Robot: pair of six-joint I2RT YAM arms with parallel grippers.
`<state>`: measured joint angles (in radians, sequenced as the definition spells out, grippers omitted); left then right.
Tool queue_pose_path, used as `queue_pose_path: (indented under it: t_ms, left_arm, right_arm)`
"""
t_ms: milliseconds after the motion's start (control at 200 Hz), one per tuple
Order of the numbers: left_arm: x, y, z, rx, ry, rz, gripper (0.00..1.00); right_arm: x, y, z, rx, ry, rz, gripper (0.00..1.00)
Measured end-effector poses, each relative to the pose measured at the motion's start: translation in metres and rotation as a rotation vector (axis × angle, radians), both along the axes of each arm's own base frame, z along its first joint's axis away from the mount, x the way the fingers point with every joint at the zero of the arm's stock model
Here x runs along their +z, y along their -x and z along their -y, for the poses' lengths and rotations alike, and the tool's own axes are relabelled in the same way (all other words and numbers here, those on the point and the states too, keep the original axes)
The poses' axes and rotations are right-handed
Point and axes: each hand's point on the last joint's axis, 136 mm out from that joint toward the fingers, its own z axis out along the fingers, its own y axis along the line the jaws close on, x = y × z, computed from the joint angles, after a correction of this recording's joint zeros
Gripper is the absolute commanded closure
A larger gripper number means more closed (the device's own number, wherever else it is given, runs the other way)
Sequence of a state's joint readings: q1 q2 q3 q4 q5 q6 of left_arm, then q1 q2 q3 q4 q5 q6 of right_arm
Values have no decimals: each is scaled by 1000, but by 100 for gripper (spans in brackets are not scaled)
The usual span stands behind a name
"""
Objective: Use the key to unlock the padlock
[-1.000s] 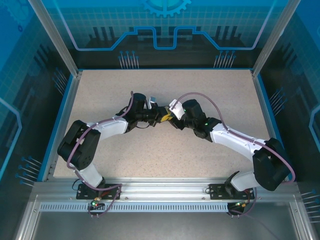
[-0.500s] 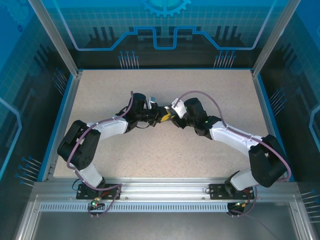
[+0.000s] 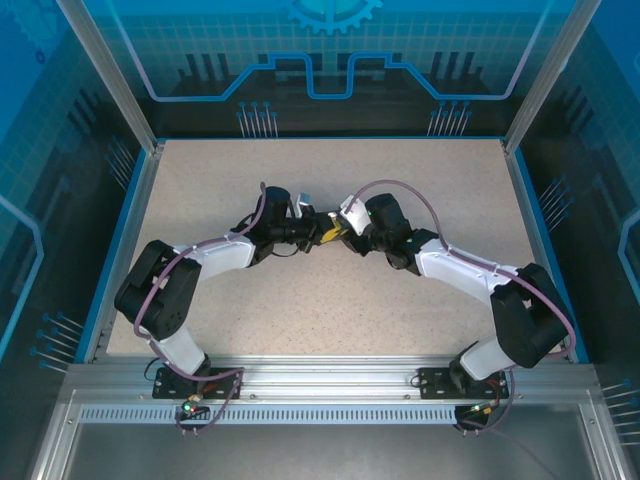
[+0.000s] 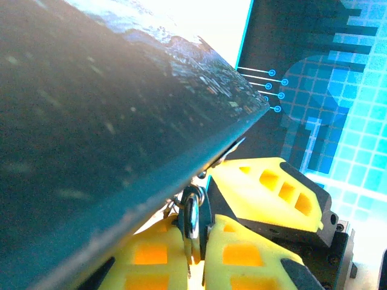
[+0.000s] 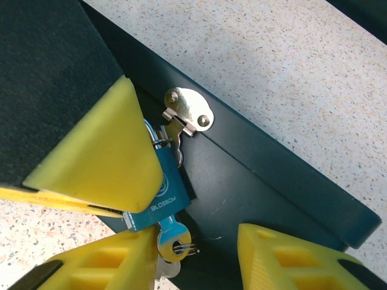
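Note:
The small blue padlock [image 5: 162, 192] hangs from the silver hasp [image 5: 187, 112] of a dark teal box [image 5: 260, 181]. The key [image 5: 174, 237] sticks out of the padlock's underside, with a wire ring through its head. My left gripper [image 4: 196, 237] is shut on the padlock [image 4: 191, 214], seen edge-on between its yellow pads. My right gripper [image 5: 193, 243] is open below the padlock. Its left fingertip [image 5: 103, 266] lies against the key's head and its right fingertip [image 5: 284, 257] stands well apart. In the top view both grippers [image 3: 330, 230] meet at mid-table.
The dark box's side [image 4: 91, 121] looms close over the left wrist camera. Speckled tabletop [image 3: 330, 300] stretches around both arms, bounded by blue walls [image 3: 130, 200] and a metal rail [image 3: 330, 375] at the near edge.
My right arm has pushed slightly left toward the left gripper, its elbow swinging inward. The left arm has held still.

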<state>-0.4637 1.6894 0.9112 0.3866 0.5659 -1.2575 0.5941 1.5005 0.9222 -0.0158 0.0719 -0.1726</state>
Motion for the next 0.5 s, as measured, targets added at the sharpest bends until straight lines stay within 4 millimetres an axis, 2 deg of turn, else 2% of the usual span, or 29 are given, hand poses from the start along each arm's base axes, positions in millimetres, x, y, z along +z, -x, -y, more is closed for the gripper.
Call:
queue_pose_path:
  t_ms: [380, 500]
  left_arm:
    - [0, -1, -2, 6, 9, 13, 100]
    - [-1, 0, -2, 5, 11, 16, 100]
  right_arm:
    - [-1, 5, -7, 30, -35, -49, 95]
    - [0, 6, -7, 41, -69, -86, 99]
